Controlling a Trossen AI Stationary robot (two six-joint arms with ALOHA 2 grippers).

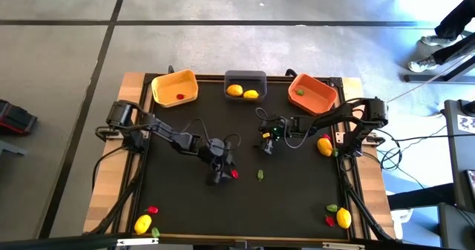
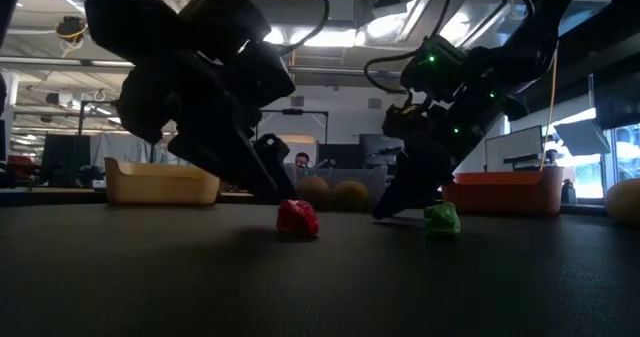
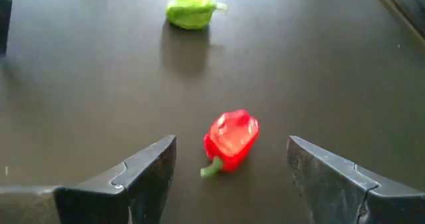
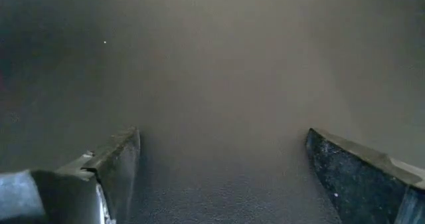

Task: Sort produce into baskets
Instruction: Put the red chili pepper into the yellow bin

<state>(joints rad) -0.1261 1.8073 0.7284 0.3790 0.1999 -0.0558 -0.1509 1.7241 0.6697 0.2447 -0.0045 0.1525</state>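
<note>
- Left hand (image 3: 229,177): its jaws stand wide and empty, low over the desk (image 1: 185,205) near the middle, with a red pepper (image 3: 230,140) lying between the fingertips but touching neither. The pepper lies on its side, stem toward the hand and a little nearer one finger; if the hand closes off-centre, that finger could reach it first and roll it out of the gap.
- The pepper looks small and smooth, so a grip on its rounded end may squeeze it forward rather than hold it.
- A green piece (image 3: 191,9) lies just beyond on the desk; a pepper that skids could knock into it.
- The yellow basket (image 1: 175,87) at the far left corner holds one red piece, so I take it as the target; the carry is long, and a weak pinch might drop the pepper short.
- Right hand (image 1: 266,147): open wide with nothing between the fingers, hanging close above bare desk just right of centre, near the green piece. If both arms move at once here, their paths could cross.
- Other pieces wait at the near corners and right edge, clear of this move.
</note>
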